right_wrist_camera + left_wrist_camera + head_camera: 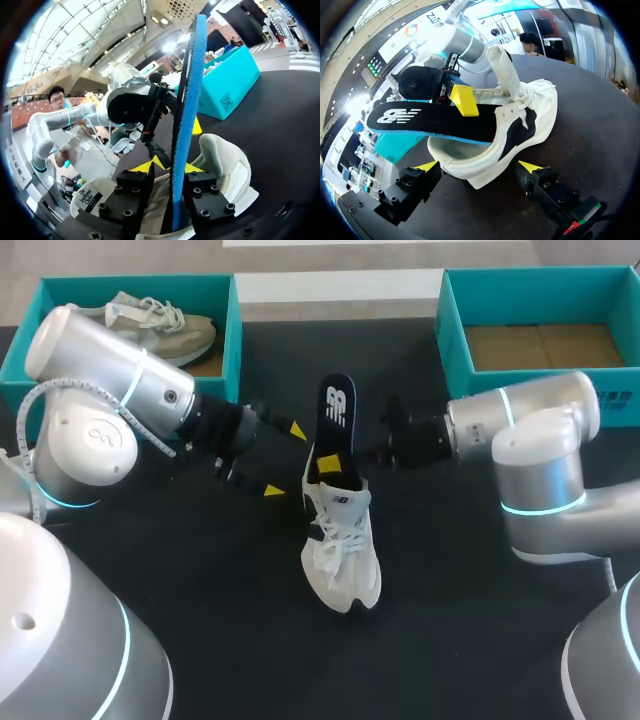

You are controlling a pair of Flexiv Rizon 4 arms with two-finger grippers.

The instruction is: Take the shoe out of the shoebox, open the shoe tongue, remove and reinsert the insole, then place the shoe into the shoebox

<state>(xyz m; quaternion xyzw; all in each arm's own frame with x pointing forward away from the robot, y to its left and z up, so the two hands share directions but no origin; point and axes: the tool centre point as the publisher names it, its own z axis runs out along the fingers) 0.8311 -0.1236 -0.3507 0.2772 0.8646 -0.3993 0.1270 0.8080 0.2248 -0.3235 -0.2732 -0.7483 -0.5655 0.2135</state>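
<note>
Already the white shoe (340, 550) is lying out on the bench (200, 590), so the taking-out step looks done, and its tongue is standing lifted away from the laces. The black insole (337, 410) is sticking out of the shoe's heel opening, more than half of it showing. The right pincer (173, 167) is clamping it from both sides just above the shoe's collar. I cannot tell whether it is coming out or going back in. The left pincer (285, 460) is hanging beside the shoe's heel with its fingers spread wide, gripping nothing.

Seating the insole and boxing the shoe are what I judge to be remaining. Beyond the shoe's heel two teal boxes are waiting. The left box (238, 335) is holding an olive sneaker (165, 328). The right box (445, 320) is showing only its cardboard floor.
</note>
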